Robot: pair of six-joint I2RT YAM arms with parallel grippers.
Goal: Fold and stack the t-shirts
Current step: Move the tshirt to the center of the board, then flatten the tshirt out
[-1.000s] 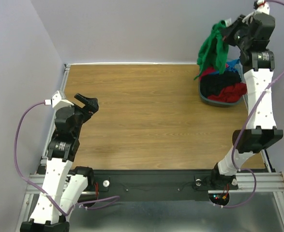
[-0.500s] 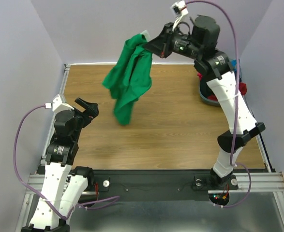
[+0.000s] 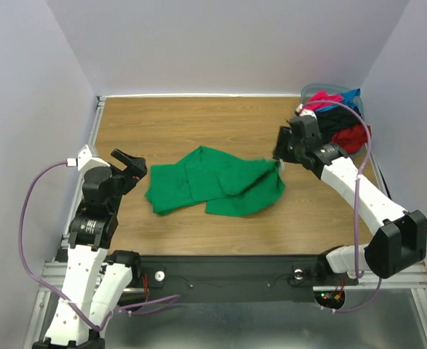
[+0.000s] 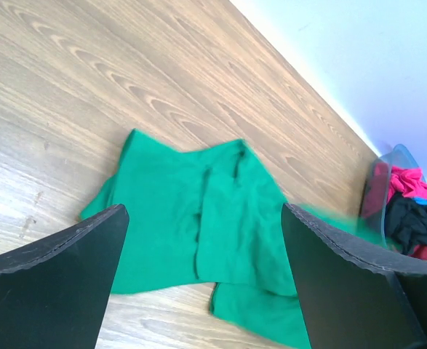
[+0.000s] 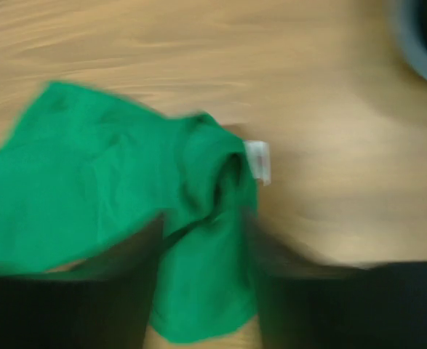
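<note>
A bright green t-shirt lies crumpled and spread on the wooden table's middle, also seen in the left wrist view. My right gripper hovers at its right edge. In the blurred right wrist view its jaws stand apart over a fold of the green t-shirt, near the shirt's white neck label. My left gripper is open left of the shirt, nothing between its fingers. More t-shirts, pink-red, black and red, are piled in the bin.
The grey-blue plastic bin stands at the table's back right corner, behind my right arm; it shows in the left wrist view as the bin. Walls close the table at the back and both sides.
My right gripper swung the green t-shirt from above the bin across to the table's middle, came down and opened. The shirt now lies on the wood. The left arm stayed still.
</note>
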